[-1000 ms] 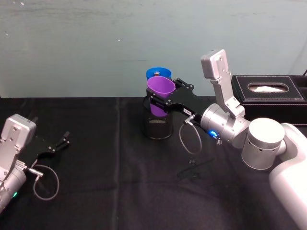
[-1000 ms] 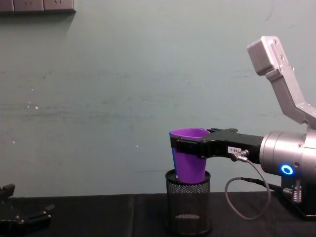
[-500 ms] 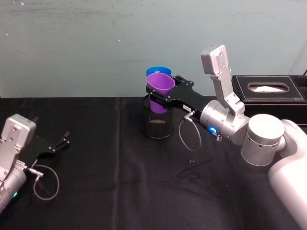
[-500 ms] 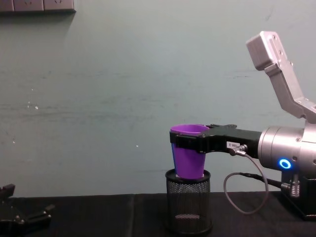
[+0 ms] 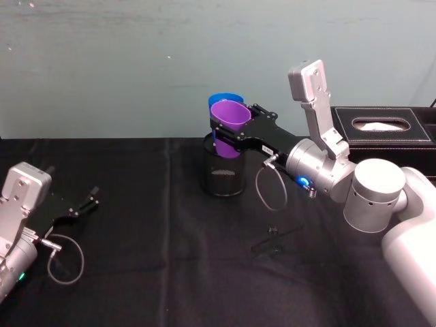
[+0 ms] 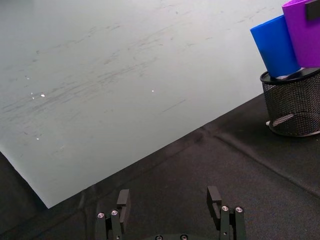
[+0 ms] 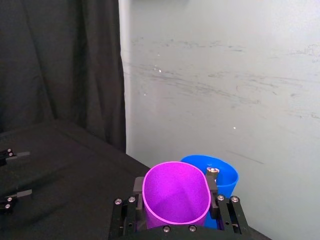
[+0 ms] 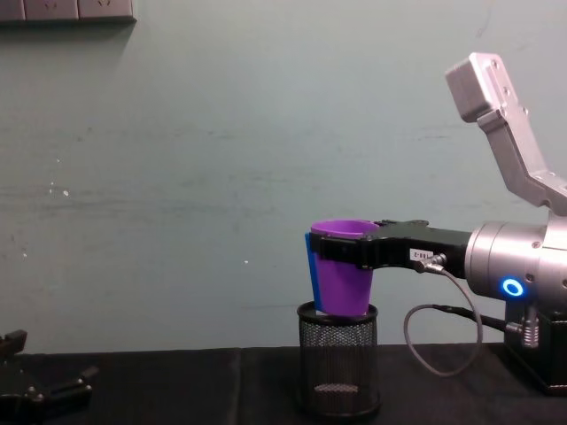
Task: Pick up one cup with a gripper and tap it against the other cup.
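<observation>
Right gripper [image 5: 227,134] clamps purple cup [image 5: 228,112]; blue cup [image 5: 219,101] just beyond. Hard tap may topple holder [image 5: 221,180] beneath. Left gripper [image 5: 90,197] parked well aside, wide.

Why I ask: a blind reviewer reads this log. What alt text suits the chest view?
The right pincer, reaching in from the right, grips a purple tumbler near its rim above a black mesh holder, a blue tumbler edging out behind it. The left pincer sits at lower left.
</observation>
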`<act>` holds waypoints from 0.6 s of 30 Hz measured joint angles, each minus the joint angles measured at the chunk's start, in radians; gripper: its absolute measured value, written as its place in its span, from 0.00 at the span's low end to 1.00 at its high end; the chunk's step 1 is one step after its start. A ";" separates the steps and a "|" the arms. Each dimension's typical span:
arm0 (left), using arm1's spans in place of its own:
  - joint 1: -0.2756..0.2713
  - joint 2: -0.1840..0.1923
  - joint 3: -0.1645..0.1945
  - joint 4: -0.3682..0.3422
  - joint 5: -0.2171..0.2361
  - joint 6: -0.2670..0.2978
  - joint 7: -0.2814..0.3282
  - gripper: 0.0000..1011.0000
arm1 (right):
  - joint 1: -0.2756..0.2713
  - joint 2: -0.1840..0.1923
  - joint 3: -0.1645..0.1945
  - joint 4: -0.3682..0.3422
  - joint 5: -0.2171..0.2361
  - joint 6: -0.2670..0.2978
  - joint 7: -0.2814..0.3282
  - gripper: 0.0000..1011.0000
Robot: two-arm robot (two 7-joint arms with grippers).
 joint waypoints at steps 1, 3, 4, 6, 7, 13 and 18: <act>0.000 0.000 0.000 0.000 0.000 0.000 0.000 0.99 | 0.001 0.000 0.000 0.001 0.000 0.000 0.000 0.71; 0.000 0.000 0.000 0.000 0.000 0.000 0.000 0.99 | 0.004 0.000 0.001 0.003 0.001 0.001 0.001 0.71; 0.000 0.000 0.000 0.000 0.000 0.000 0.000 0.99 | 0.004 0.000 0.002 0.003 0.002 0.001 0.001 0.71; 0.000 0.000 0.000 0.000 0.000 0.000 0.000 0.99 | 0.001 0.000 0.005 0.003 0.014 -0.002 0.012 0.71; 0.000 0.000 0.000 0.000 0.000 0.000 0.000 0.99 | -0.002 0.000 0.005 0.003 0.019 -0.004 0.018 0.71; 0.000 0.000 0.000 0.000 0.000 0.000 0.000 0.99 | -0.004 0.000 0.005 0.003 0.021 -0.006 0.023 0.71; 0.000 0.000 0.000 0.000 0.000 0.000 0.000 0.99 | -0.003 0.000 0.005 0.002 0.019 -0.005 0.020 0.71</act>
